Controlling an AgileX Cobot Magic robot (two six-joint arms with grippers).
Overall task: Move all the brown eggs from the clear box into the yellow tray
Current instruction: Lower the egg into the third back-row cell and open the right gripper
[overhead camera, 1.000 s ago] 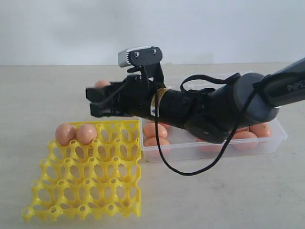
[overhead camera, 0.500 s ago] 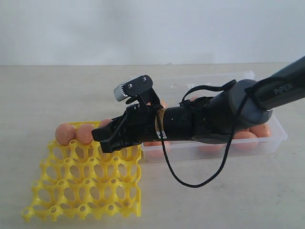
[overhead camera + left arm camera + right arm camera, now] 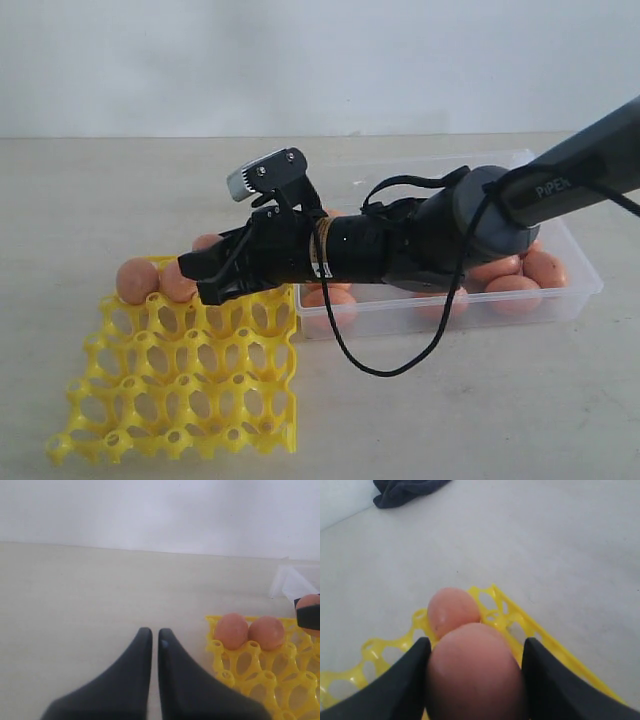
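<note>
My right gripper point(image 3: 205, 270) is shut on a brown egg point(image 3: 475, 670), a finger on each side of it. It holds the egg low over the back row of the yellow tray point(image 3: 180, 380), beside two brown eggs point(image 3: 136, 280) seated in the back-left cups. In the right wrist view the nearer seated egg point(image 3: 452, 609) shows just beyond the held one. The clear box point(image 3: 580, 290) stands right of the tray with several brown eggs point(image 3: 545, 268) inside, partly hidden by the arm. My left gripper point(image 3: 152, 634) is shut and empty, off the tray's left side.
Most cups of the yellow tray point(image 3: 260, 675) are vacant. A dark cloth point(image 3: 405, 490) lies far off on the tabletop. The right arm's black cable point(image 3: 345, 345) loops down in front of the box.
The right arm has come down with the egg, from above the tray's back edge to just over the back row. The seated eggs have not moved.
</note>
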